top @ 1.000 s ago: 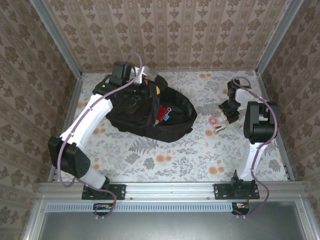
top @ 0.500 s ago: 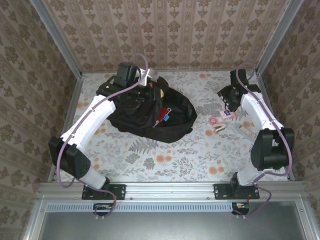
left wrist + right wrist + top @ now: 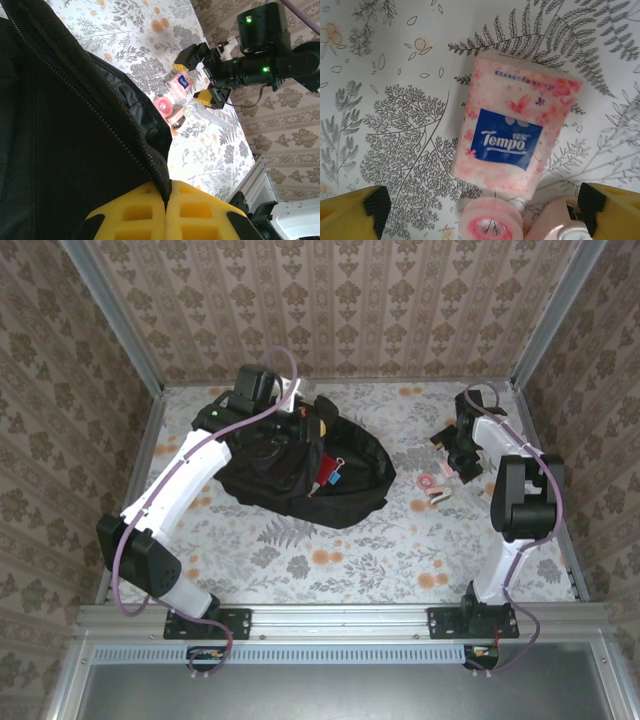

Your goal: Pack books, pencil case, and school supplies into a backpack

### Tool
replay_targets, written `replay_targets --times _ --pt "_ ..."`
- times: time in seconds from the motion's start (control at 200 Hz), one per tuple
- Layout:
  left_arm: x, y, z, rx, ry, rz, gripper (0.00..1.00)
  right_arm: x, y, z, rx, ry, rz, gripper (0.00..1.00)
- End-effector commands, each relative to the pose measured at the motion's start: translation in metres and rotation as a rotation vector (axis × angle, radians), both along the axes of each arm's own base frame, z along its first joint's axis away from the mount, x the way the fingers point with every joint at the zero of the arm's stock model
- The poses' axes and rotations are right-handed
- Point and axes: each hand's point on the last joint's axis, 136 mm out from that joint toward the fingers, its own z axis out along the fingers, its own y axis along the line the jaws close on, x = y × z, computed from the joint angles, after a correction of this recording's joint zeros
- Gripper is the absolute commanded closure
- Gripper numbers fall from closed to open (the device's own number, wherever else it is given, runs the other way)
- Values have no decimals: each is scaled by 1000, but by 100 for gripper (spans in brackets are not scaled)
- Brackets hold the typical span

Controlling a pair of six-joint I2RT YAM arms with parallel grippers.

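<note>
The black backpack (image 3: 300, 465) lies open at the back left. My left gripper (image 3: 287, 405) is shut on its zip edge, the yellow fingers (image 3: 200, 212) pinching the black rim (image 3: 150, 150). A red item (image 3: 325, 468) and a blue clip (image 3: 334, 476) show in the opening. I cannot make out the books or the pencil case. At the right, my right gripper (image 3: 480, 202) hangs open just above the table. A pink Tempo tissue pack (image 3: 515, 130) lies ahead of it, and a pink tape roll (image 3: 490, 222) lies between its fingers.
A pink object (image 3: 555, 220) lies next to the tape roll (image 3: 429, 481). A clear flat strip (image 3: 216, 116) lies just beyond the right gripper (image 3: 196, 77). Patterned walls and metal rails close in the table (image 3: 330, 550) on three sides.
The right arm swung out towards the right wall, then folded back over the pink items. Its jaws stand wider now. The left gripper has kept its hold on the backpack.
</note>
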Motion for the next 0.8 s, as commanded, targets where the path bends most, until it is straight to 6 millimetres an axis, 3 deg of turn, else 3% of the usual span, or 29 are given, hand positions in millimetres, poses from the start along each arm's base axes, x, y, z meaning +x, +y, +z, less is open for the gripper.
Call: replay_targets --times 0.0,0.155,0.37,0.615,0.795 --pt "-1 -4 31 -45 -98 -31 100 6 -3 -1 9 28 -51 0" --pt "0 -4 31 -56 -93 -30 100 8 -7 -19 7 76 -89 2" --pt "1 -3 32 -71 -85 -28 100 6 -9 -40 7 121 -114 13" --pt "2 -2 33 -78 -85 -23 100 0 -12 -47 -2 133 -117 32" --pt "2 -1 33 -79 -86 -21 100 -1 -13 -41 -1 121 -114 37"
